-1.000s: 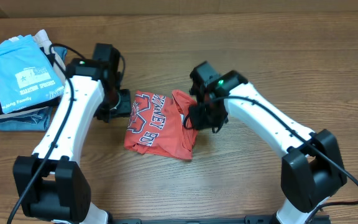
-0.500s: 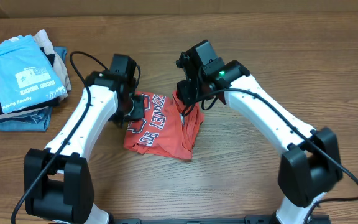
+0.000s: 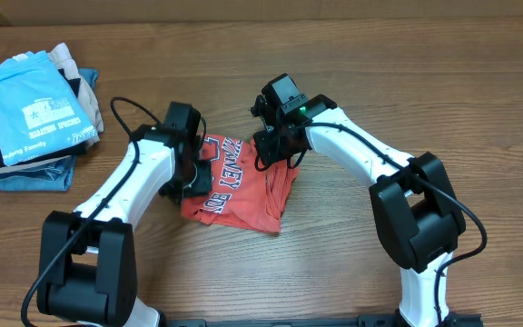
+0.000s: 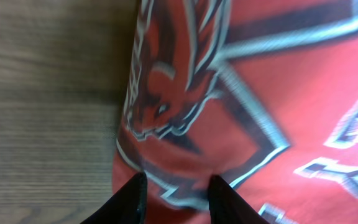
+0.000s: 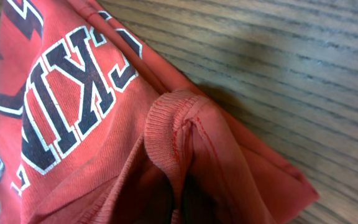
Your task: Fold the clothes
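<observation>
The coral-red T-shirt (image 3: 236, 189) lies partly folded in the middle of the table, navy-and-white lettering and mascot facing up. My left gripper (image 3: 195, 177) is down on its left edge. In the left wrist view its two black fingertips (image 4: 179, 200) stand close together with a pucker of the printed T-shirt (image 4: 260, 93) between them. My right gripper (image 3: 275, 151) is on the shirt's upper right corner. In the right wrist view a bunched fold with the ribbed collar of the T-shirt (image 5: 166, 118) rises into the jaws and hides the fingers.
A stack of folded garments (image 3: 21, 168) sits at the far left, with a light blue T-shirt (image 3: 34, 104) with white print on top. The wooden table (image 3: 443, 100) shows to the right and in front of the shirt.
My left gripper moved right from beside the shirt onto its left edge. My right gripper moved left and toward the far side while lowering, then closed on the shirt.
</observation>
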Tool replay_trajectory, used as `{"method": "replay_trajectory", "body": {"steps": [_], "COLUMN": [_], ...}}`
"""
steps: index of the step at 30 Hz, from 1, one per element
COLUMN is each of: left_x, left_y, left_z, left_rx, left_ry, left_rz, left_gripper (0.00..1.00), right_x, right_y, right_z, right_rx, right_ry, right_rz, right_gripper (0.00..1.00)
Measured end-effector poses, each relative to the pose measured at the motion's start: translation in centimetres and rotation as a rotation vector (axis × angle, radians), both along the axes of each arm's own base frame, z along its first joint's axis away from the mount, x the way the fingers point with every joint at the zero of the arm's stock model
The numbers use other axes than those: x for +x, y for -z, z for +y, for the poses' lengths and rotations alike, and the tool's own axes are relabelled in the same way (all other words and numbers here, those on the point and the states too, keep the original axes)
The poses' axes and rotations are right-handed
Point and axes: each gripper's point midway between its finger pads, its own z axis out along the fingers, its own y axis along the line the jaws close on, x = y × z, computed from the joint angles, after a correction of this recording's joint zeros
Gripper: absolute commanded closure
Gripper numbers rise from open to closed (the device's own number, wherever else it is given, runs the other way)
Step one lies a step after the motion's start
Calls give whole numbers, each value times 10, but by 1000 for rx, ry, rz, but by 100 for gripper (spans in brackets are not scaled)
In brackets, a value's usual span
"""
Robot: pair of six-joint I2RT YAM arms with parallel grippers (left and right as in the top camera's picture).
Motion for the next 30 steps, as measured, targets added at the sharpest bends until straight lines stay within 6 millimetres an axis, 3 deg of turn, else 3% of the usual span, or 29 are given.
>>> {"method": "replay_trajectory", "body": {"steps": [8, 16, 19, 22, 25, 30], "left_x": [-24, -26, -26, -26, -25, -24], "left_y": [28, 30, 30, 30, 30, 30], "left_z": [2, 1, 1, 1, 0, 2], "left_rx": [-8, -22, -23, -22, -23, -25], "left_ry": [0, 1, 1, 1, 1, -6], "left_rz": [43, 29, 28, 27, 24, 21], "left_gripper": [64, 63, 62, 63, 64, 63], "right_x": [8, -8, -16, -23, -24, -31], "right_y": [9, 16, 17, 16, 6, -40], "right_z": [-38, -73, -80, -86, -94, -97], "right_rx": [-147, -246, -272, -303, -313, -253], "right_ry": [168, 241, 249, 252, 263, 272], "right_rz": [13, 121, 154, 178, 169, 134], "right_gripper": [96, 95, 90, 77, 69, 73]}}
